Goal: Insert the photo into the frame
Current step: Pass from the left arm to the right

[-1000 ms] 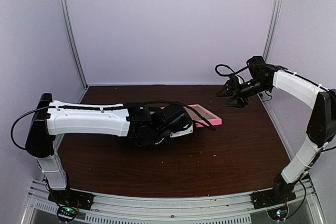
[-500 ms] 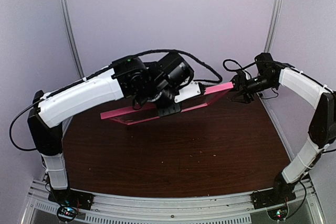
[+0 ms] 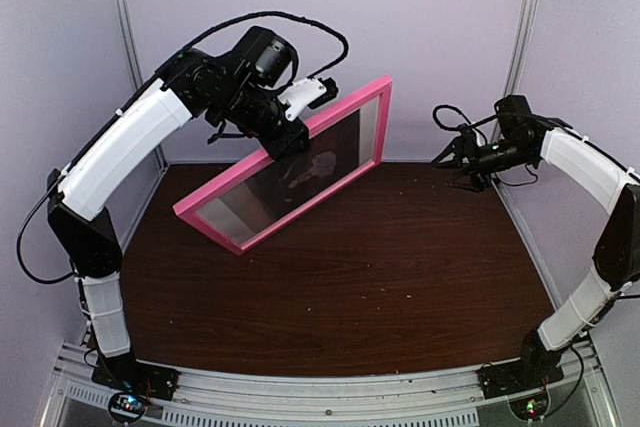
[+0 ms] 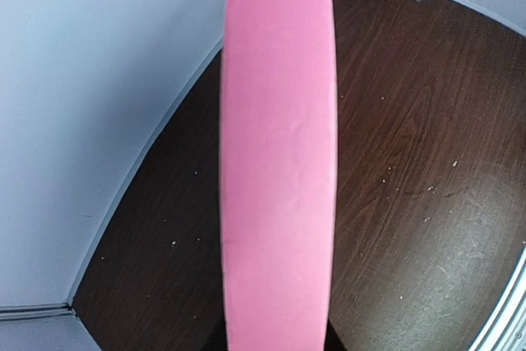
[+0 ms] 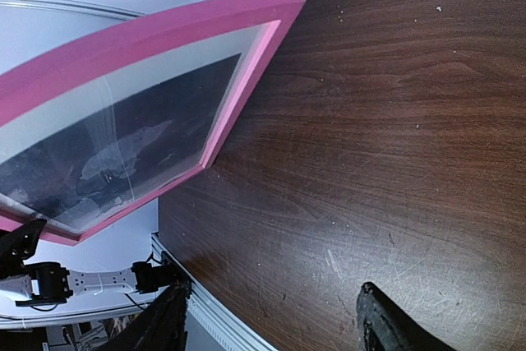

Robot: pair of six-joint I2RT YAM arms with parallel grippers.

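The left arm [image 3: 125, 142] and right arm [image 3: 583, 160] have white shells and black joints. Black cables [image 3: 300, 19] loop near their wrists.

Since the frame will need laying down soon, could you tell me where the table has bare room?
The table is bare across front and centre, between the near edge and the right gripper. Back left is crowded: the frame hangs tilted there in the left gripper.

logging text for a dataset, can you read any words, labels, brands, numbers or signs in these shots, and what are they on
None can be read in any view.
The frame has plain pink moulding.
The photo behind its glass shows a dark picture with no caption.
The left arm, right arm and table show no legible label.
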